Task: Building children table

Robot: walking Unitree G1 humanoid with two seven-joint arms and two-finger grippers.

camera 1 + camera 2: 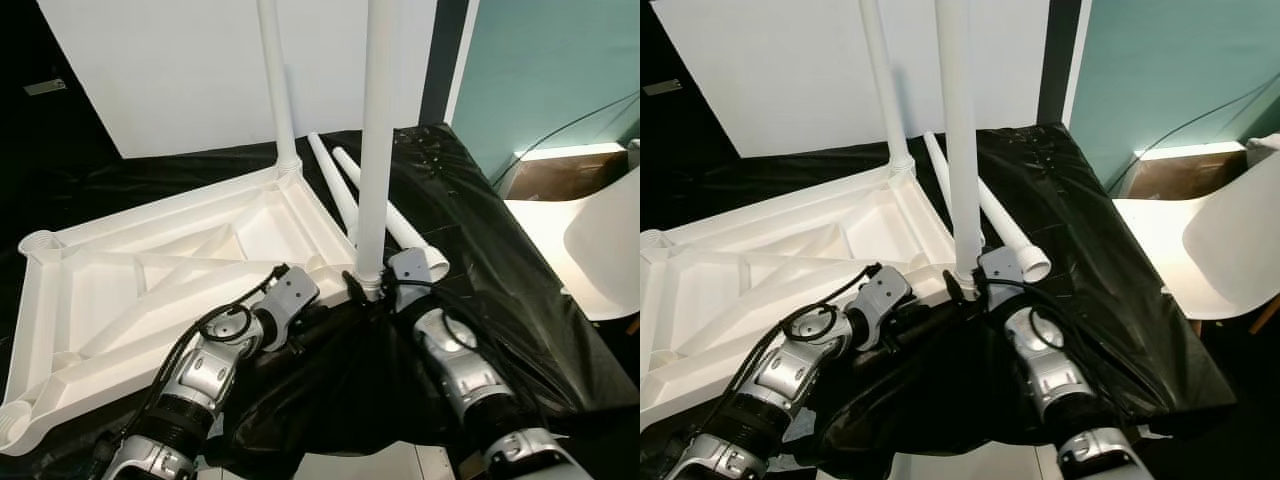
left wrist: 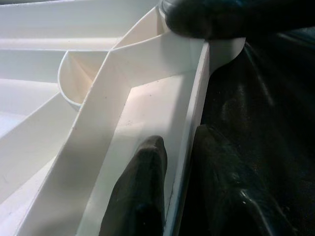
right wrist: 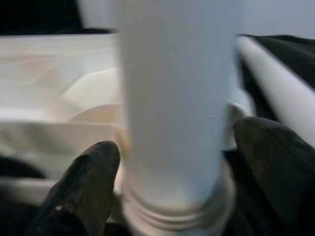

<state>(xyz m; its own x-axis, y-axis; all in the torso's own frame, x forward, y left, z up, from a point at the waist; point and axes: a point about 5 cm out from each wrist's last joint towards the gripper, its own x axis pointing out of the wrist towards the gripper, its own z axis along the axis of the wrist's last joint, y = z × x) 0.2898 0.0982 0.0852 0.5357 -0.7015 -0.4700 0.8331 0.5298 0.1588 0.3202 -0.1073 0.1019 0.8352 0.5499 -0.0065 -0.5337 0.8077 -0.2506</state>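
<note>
1. Right wrist view puts my right pincer [image 3: 172, 172] around the base of the near table leg [image 1: 377, 140], one black finger on each side, close against the tube; I judge it holds the leg, though contact on the far finger is blurred.
2. My left pincer [image 2: 179, 167] straddles the near rim of the upturned white tabletop [image 1: 170, 280], one finger inside the rim wall and one outside on the black sheet [image 1: 480, 230], nearly closed on that thin wall.
3. That near leg stands upright in the tabletop's near right corner socket, threads visible at its foot, so I judge it is not yet fully seated.
4. Risk: if I twist with the leg off vertical, the thread could cross and jam; the cause would be my wrist dragging the tube sideways.
5. Risk: the rim wall is thin and smooth, so the left grip could slip and let the tabletop spin with the leg.
6. Farther back, a second leg [image 1: 278, 90] stands in the far right corner, and two loose legs [image 1: 345, 190] lie on the sheet just beside the tabletop.
</note>
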